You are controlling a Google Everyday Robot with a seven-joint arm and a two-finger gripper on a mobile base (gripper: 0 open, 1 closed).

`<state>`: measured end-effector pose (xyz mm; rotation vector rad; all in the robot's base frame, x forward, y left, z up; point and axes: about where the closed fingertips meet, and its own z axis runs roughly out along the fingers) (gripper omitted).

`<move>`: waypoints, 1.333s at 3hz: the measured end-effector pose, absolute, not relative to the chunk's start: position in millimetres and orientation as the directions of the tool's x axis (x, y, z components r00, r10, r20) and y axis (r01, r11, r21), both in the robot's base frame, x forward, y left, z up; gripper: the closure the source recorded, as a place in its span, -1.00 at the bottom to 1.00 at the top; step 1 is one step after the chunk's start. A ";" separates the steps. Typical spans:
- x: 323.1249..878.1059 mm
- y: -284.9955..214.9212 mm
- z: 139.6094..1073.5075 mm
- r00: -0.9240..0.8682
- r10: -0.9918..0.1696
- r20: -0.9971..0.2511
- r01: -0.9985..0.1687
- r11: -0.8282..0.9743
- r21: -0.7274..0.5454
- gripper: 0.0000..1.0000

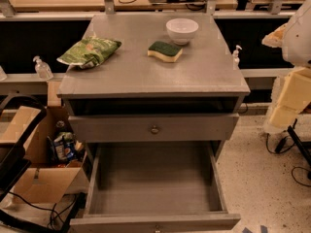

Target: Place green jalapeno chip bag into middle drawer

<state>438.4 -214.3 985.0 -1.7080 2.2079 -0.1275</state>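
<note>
Grey wood cabinet (194, 76), seen from the front and above. The green chip bag (90, 51) lies flat on the top about midway along the L side, shiny foil w/ pale print, one end just over the L edge. It's well apart from the sponge (165, 51), yellow w/ a green top, which sits about mid-top. A white bowl (182, 30) stands upright just behind the sponge, near it but not clearly touching.

Under the top there's a dark open slot, then a shallow drawer front (112, 127) w/ a round metal knob (154, 129), closed or nearly so. Below that the deep drawer (153, 178) is pulled far out toward the camera: broad flat floor, tall side walls, bare wood inside. Its front edge runs along the bottom of the shot.

The gripper's only partly in the shot, but it's spread wide. A white rounded casing (300, 30) shows at the R edge, above some pale yellow blocks (294, 98), well clear of the bag.

L of the cabinet: a cardboard box (36, 183) on the speckled floor (257, 178), a blue packet (63, 147) inside it, and a black frame (14, 149) at the edge. One pump bottle (43, 68) stands on a ledge at L, a smaller one (236, 56) at R.
</note>
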 end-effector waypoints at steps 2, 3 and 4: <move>439.5 -207.8 988.6 -0.201 -0.952 -0.230 -0.915 0.266 -0.303 -1.00; 502.7 -132.9 1003.2 0.009 -0.925 -0.380 -0.904 0.155 -0.398 -1.00; 555.9 -71.4 1023.1 0.171 -0.836 -0.521 -0.868 0.122 -0.481 -1.00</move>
